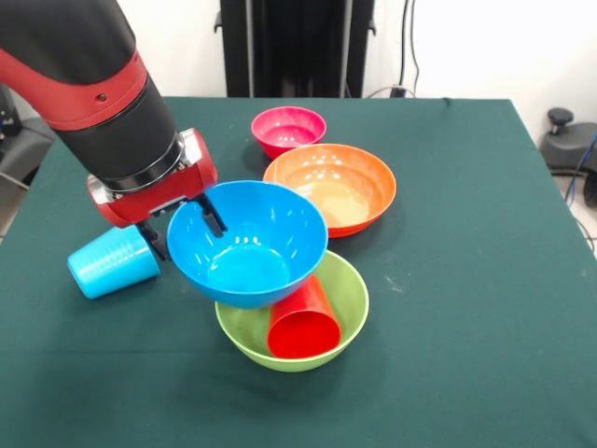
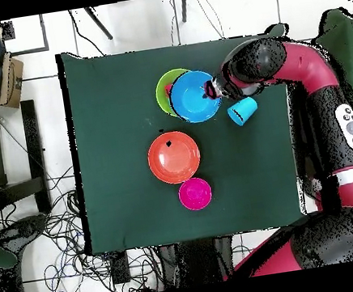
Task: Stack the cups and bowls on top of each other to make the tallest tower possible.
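A: Any readable writing?
B: None legible; the gripper [image 1: 187, 227] straddles the blue bowl's [image 1: 248, 243] rim, open above the lime green bowl [image 1: 349, 297]; inside that lies a red cup [image 1: 304, 322].

We watch the green table [image 1: 466, 280] closely from its near side, facing the robot, and again from high overhead [image 2: 114, 145], looking straight down; only the overhead view takes in the whole tabletop.

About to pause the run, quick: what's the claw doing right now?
Claw: open around the rim of the blue bowl, above the green bowl.
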Robot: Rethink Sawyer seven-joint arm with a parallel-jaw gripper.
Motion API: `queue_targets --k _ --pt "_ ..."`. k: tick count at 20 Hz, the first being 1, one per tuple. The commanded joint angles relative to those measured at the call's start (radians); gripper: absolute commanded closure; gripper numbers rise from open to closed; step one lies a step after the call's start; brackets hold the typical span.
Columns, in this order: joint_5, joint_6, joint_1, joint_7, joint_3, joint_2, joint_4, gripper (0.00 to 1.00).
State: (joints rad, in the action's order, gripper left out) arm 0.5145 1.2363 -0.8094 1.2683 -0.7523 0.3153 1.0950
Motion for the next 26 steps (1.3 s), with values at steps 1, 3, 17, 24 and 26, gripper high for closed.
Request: queue_targets --k 1,3,17,24,26 --pt "0.023 0.102 0.027 -0.374 -0.039 -0.006 0.006 0.0" --pt "0.019 0.117 0.04 -0.362 -0.043 -0.016 -0.02 0.0" --pt "0.064 0.068 0.058 -0.34 -0.025 -0.038 -0.052 0.0" --pt "0.042 0.042 0.07 -0.286 -0.032 -0.053 -0.085 1.0" --pt "0.04 0.047 0.07 -0.302 -0.038 -0.05 -0.089 1.0"
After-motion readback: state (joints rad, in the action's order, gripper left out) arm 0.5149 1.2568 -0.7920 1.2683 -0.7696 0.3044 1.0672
